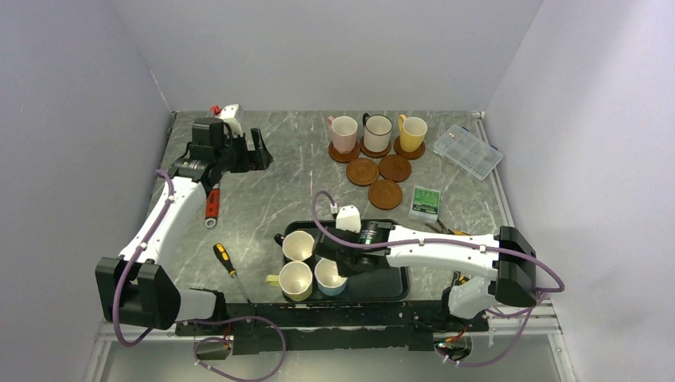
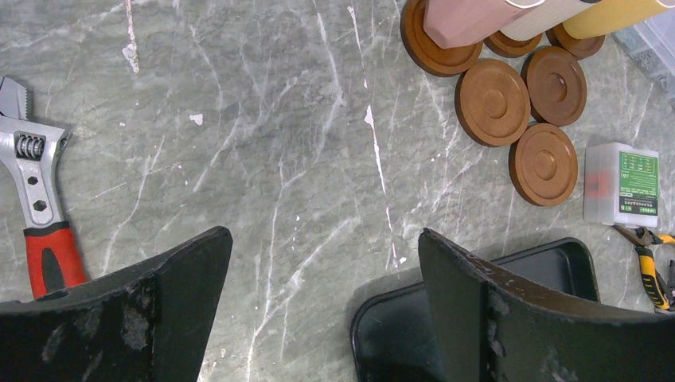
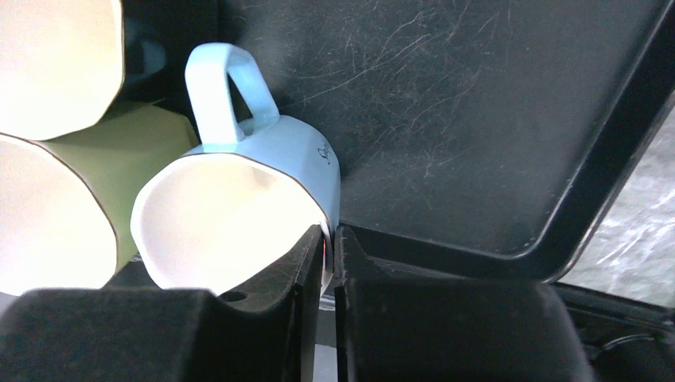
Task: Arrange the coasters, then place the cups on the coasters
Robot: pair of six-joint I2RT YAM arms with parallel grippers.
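Note:
Three cups, pink (image 1: 344, 133), white (image 1: 377, 132) and yellow (image 1: 412, 132), stand on coasters at the back. In front of them lie three bare coasters (image 1: 362, 171), (image 1: 395, 167), (image 1: 385, 193). The black tray (image 1: 378, 285) holds a cream cup (image 1: 298, 245), a yellow-green cup (image 1: 295, 280) and a light blue cup (image 3: 255, 183). My right gripper (image 3: 329, 247) is shut on the blue cup's wall, one finger inside the rim and one outside. My left gripper (image 2: 326, 255) hangs open and empty over the bare table at the back left.
A red-handled wrench (image 1: 212, 205) and a screwdriver (image 1: 227, 263) lie on the left side. A clear compartment box (image 1: 473, 150) sits at the back right, with a small green-labelled box (image 1: 425, 201) and pliers (image 1: 446, 231) right of the tray.

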